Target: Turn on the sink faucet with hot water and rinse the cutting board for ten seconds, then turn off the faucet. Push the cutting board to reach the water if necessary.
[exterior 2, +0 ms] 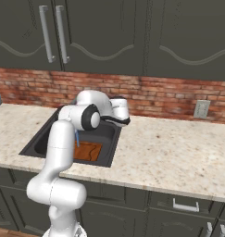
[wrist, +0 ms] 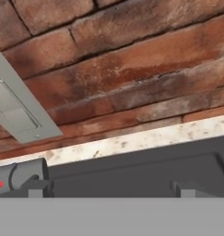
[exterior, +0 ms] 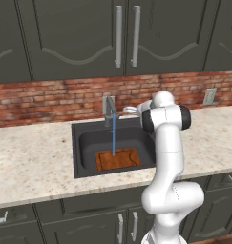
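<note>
The sink faucet [exterior: 108,110] stands at the back rim of the dark sink [exterior: 84,143]. A thin blue stream of water [exterior: 113,136] falls from it onto the reddish-brown cutting board [exterior: 118,159], which lies flat on the basin floor towards the front. My gripper [exterior: 125,110] hovers just right of the faucet, level with its top, and is open with nothing between its fingertips [wrist: 36,190]. In the hand view a grey wall outlet cover sits at the left, with a grey cylinder bearing a red dot [wrist: 16,177] below it. The board [exterior 2: 88,150] and the water [exterior 2: 77,137] also appear from the right, partly behind my arm.
Speckled beige counter [exterior: 31,162] surrounds the sink. A brick wall [exterior: 50,97] runs behind it, with a wall outlet [exterior: 209,96] at the right. Dark upper cabinets with long silver handles [exterior: 118,35] hang above the faucet.
</note>
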Robot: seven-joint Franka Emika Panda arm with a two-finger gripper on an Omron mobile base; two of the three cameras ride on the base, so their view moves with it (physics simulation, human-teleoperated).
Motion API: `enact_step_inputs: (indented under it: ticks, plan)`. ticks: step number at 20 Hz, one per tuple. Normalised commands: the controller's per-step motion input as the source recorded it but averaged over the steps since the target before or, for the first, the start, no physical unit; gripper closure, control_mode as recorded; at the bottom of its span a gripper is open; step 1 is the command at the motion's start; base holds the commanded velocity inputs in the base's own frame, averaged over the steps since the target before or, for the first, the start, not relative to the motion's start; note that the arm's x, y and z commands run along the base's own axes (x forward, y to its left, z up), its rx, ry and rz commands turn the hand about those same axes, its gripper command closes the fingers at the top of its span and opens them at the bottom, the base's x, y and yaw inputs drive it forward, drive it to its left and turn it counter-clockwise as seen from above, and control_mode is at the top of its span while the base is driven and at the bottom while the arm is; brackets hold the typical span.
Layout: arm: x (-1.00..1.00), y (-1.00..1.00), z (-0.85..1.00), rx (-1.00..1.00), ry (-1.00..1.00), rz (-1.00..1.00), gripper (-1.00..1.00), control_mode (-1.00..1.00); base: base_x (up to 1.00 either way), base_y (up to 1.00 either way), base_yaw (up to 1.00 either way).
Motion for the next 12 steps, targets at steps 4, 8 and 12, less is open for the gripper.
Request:
enact_step_inputs:
  ticks: [4, 8, 12]
  plan:
    - [0.0, 0.1, 0.0, 0.0, 0.0, 0.0, -1.0, -1.0, 0.0, 0.0, 0.0]
    - [0.0, 0.06, 0.0, 0.0, 0.0, 0.0, -1.0, -1.0, 0.0, 0.0, 0.0]
    - [0.0, 0.0, 0.0, 0.0, 0.0, 0.0, -1.0, -1.0, 0.0, 0.0, 0.0]
